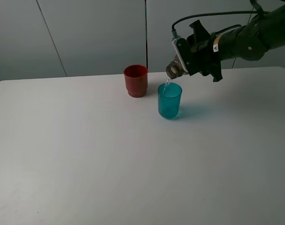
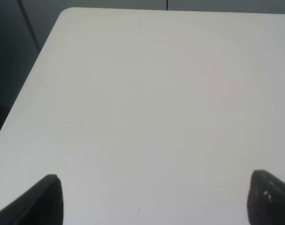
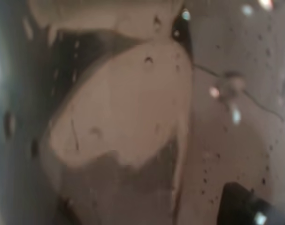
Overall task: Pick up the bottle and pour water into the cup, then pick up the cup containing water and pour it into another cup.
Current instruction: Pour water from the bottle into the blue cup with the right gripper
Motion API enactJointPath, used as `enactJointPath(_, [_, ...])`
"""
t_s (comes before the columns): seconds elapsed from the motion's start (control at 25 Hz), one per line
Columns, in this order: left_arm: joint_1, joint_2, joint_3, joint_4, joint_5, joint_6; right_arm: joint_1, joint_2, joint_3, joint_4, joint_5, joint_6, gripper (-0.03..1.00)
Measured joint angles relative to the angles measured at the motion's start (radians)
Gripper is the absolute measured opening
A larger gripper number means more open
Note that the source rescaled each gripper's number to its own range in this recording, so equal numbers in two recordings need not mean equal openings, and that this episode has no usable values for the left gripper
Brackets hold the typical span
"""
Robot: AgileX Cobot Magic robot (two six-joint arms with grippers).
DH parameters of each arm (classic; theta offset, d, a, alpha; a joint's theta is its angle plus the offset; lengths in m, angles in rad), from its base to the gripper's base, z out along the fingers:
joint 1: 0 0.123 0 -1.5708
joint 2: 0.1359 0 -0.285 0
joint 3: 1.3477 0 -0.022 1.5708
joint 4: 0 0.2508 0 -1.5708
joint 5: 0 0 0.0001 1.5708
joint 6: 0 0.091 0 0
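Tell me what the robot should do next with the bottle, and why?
Probably hold the bottle steady at this tilt for a moment. Its mouth sits just above the teal cup, and a thin stream of water is falling inside. I can't tell how full the cup is.

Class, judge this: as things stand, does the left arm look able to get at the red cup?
Probably yes: nothing stands on the table left of the red cup, and the left gripper is open and empty.
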Motion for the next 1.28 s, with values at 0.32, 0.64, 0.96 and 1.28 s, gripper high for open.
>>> enactJointPath(0.32, [0.0, 0.0, 0.0, 0.0, 0.0, 0.0, -0.009, 0.0, 0.0, -0.01, 0.0, -0.008, 0.01])
enactJointPath(0.64, [0.0, 0.0, 0.0, 0.0, 0.0, 0.0, -0.018, 0.0, 0.0, -0.019, 0.0, -0.008, 0.01])
enactJointPath(0.96, [0.0, 0.0, 0.0, 0.0, 0.001, 0.0, -0.02, 0.0, 0.0, -0.02, -0.006, -0.028, 0.01])
enactJointPath(1.28, [0.0, 0.0, 0.0, 0.0, 0.001, 0.0, -0.02, 0.0, -0.008, -0.02, -0.011, -0.054, 0.01])
